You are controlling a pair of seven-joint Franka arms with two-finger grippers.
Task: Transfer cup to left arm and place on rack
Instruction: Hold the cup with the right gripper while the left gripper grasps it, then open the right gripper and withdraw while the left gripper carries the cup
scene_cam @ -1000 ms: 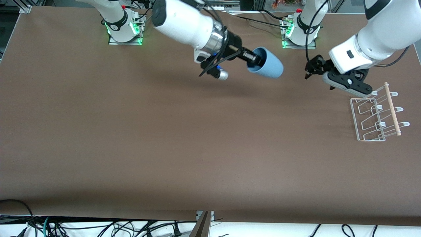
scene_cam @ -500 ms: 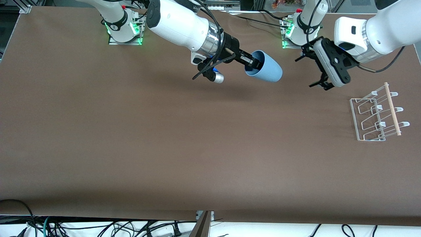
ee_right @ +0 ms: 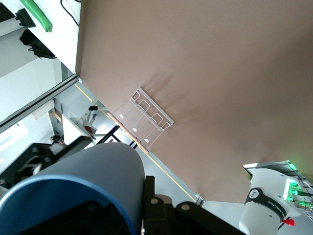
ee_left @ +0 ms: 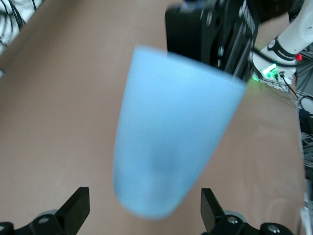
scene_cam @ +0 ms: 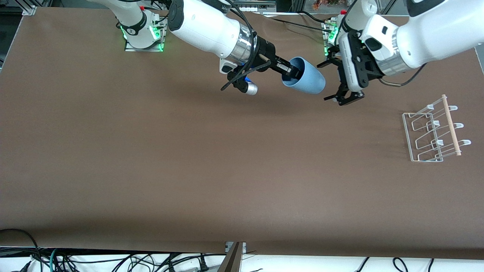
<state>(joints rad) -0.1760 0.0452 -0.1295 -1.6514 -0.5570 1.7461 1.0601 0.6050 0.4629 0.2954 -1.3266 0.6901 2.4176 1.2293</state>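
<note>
The light-blue cup (scene_cam: pixel 307 81) hangs tilted on its side in the air over the table's end by the arm bases. My right gripper (scene_cam: pixel 292 71) is shut on its rim, one finger inside and one outside, as the right wrist view shows at the cup (ee_right: pixel 83 181) wall. My left gripper (scene_cam: pixel 326 81) is open, its fingertips standing on either side of the cup's base without touching. In the left wrist view the cup (ee_left: pixel 171 147) fills the middle, its base between the spread tips of the left gripper (ee_left: pixel 145 208). The white wire rack (scene_cam: pixel 431 132) stands on the table toward the left arm's end.
The rack (ee_right: pixel 146 115) also shows in the right wrist view on bare brown table. The two arm bases (scene_cam: pixel 141 32) stand along the table edge farthest from the front camera. Cables lie off the table edge nearest that camera.
My left arm has swung from beside the rack toward the cup and turned its open gripper round to face the cup's base. The right gripper with the cup has barely shifted.
</note>
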